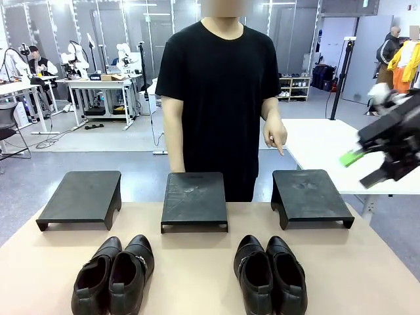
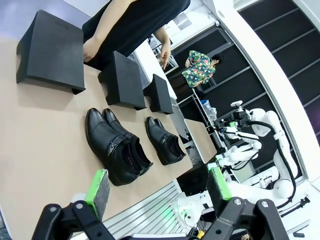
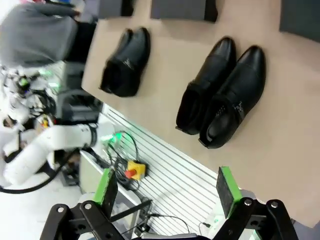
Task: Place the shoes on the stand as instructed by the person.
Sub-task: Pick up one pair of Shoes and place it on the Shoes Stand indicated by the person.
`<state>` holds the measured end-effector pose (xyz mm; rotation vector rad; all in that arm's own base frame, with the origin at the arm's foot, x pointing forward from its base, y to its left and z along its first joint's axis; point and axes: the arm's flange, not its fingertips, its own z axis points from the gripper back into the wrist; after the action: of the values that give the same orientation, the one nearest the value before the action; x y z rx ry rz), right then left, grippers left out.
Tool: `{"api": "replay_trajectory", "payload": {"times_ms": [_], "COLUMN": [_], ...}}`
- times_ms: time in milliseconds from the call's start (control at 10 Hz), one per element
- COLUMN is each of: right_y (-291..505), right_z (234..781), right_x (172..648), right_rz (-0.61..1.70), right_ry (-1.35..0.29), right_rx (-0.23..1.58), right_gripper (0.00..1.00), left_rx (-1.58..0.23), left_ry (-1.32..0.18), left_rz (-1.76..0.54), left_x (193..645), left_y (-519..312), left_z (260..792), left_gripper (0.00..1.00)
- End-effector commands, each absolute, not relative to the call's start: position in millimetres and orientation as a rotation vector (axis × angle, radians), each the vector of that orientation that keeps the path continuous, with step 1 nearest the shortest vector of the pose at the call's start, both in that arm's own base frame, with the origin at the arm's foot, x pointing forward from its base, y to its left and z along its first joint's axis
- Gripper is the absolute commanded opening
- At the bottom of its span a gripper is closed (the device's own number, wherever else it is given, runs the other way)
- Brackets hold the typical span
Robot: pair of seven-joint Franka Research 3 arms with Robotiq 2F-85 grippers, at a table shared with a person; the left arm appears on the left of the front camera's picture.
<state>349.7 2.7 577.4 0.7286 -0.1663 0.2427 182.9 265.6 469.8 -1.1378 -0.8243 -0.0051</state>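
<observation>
Two pairs of glossy black shoes stand on the tan table, one pair at the front left point(image 1: 115, 274) and the other at the front right point(image 1: 270, 274). Behind them are three black stands, left point(image 1: 82, 197), middle point(image 1: 194, 200) and right point(image 1: 308, 195). The person point(image 1: 220, 98) stands at the far side, one hand point(image 1: 275, 138) pointing a finger down toward the right stand. My right gripper point(image 1: 359, 168) hangs open, high off the table's right side. From its wrist the nearer pair point(image 3: 222, 95) lies far below. My left gripper point(image 2: 158, 186) is open, well above the shoes point(image 2: 117, 147).
A white table point(image 1: 328, 147) stands behind the right stand. The table's front edge meets a slatted metal frame point(image 3: 165, 165) with cables. Bare tabletop point(image 1: 193, 262) lies between the two pairs of shoes. Other desks and robots are far off.
</observation>
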Motion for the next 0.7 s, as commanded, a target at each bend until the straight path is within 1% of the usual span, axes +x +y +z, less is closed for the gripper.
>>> {"api": "replay_trajectory", "payload": {"times_ms": [0, 300, 600], "right_y": [41, 99, 135], "right_z": [563, 521, 472], "right_x": [356, 356, 359], "right_rz": [0.216, 0.135, 0.079], "right_ry": [-0.08, -0.062, -0.042], "right_rx": [0.6, 0.382, 0.264], "right_gripper": [1.0, 1.0, 1.0], "left_rx": [-1.148, -1.148, -1.148], "left_ry": [-0.846, -0.846, -0.846], "left_rz": [-0.024, -0.024, -0.024], "left_x": [183, 183, 183], "left_y": [269, 269, 269], "left_z": [472, 472, 472], "left_gripper": [1.0, 1.0, 1.0]}}
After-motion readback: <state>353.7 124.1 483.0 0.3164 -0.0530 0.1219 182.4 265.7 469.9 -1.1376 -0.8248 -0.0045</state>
